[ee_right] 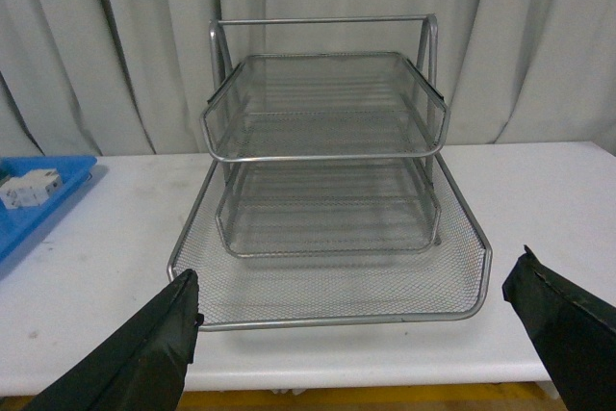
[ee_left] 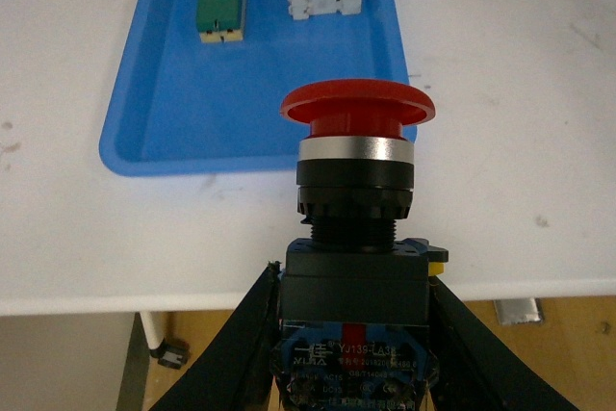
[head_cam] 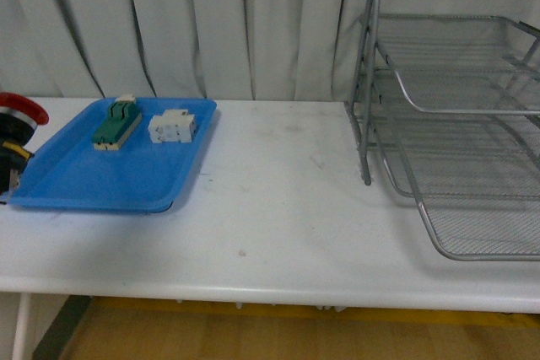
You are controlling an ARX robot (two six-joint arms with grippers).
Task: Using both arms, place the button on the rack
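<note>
While the left gripper [ee_left: 353,281] clamps the button [ee_left: 356,156] above the table's [ee_left: 510,141] near edge beside the blue tray [ee_left: 192,113], the right gripper [ee_right: 351,281] gapes wide, empty, facing the rack [ee_right: 325,156]

The button [ee_left: 356,117] is showing a red cap, a silver ring and a black body with blue, red and yellow accents and white lettering. The rack [ee_right: 327,156] is presenting as silver wire mesh. The tray [head_cam: 101,179] is reading blue, the switch [head_cam: 116,124] green and cream, the block [head_cam: 172,126] white. The table [head_cam: 278,208] is appearing white, the curtain [head_cam: 211,23] pale grey.
</note>
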